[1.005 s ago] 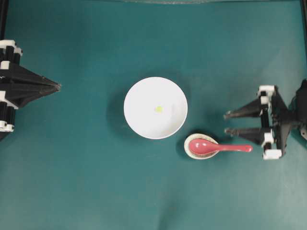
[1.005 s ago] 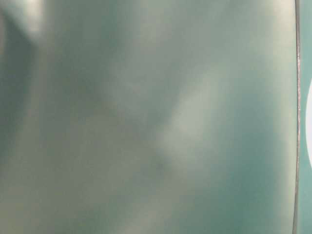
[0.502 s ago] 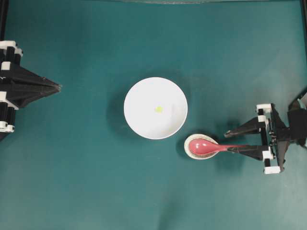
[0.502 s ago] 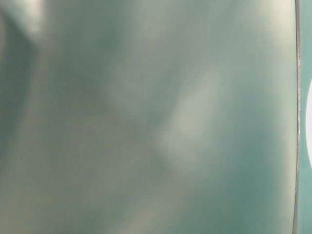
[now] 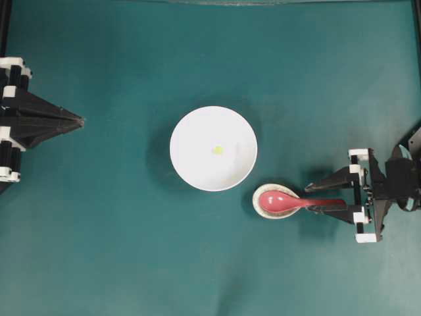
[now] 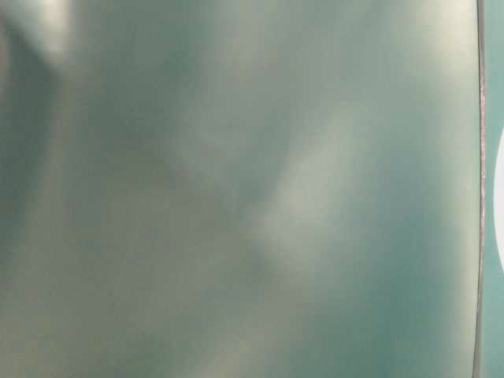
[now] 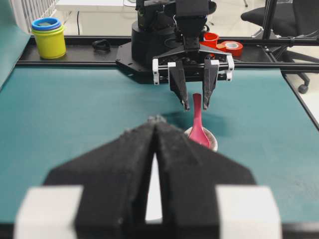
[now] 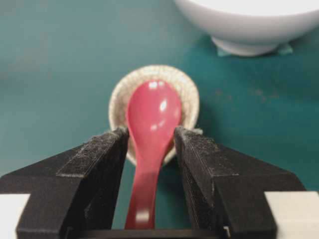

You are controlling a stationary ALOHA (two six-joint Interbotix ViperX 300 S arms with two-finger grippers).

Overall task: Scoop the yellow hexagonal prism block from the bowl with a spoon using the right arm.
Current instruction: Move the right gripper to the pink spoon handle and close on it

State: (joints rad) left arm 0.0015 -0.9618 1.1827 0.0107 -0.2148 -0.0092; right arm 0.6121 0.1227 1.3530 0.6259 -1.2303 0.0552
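Two claws facing each other across a teal counter [image 5: 118, 250] in the overhead view: left claw [image 5: 80, 120] at the left edge, clenched to a single point, grasping nothing, well apart from everything else; right claw [image 5: 309, 197] at the right, released, jaws spread to either side of the handle of the spoon [image 5: 296, 202]. Near the middle, white bowl [image 5: 213, 149] with the yellow hexagonal prism block [image 5: 217, 150] lying inside, close to its centre. Just below and right of the bowl, speckled spoon rest [image 5: 268, 210] cradling the red-pink scoop, handle pointing right between the spread fingers; contact with the handle not clear from above. Table-level view: only a blurred grey-green surface and a sliver of white at the right edge, nothing else readable. Left wrist view: left claw [image 7: 155, 122] clenched in the foreground, beyond it right claw [image 7: 195, 105] hanging tips-down astride the raised spoon [image 7: 197, 124] handle, scoop down in the spoon rest [image 7: 213, 142]. Right wrist view: black fingers [image 8: 94, 164] parted on both sides of the spoon [image 8: 149, 129], narrow gaps visible along the handle, spoon rest [image 8: 187, 92] under the scoop, bowl [image 8: 249, 25] behind at upper right.
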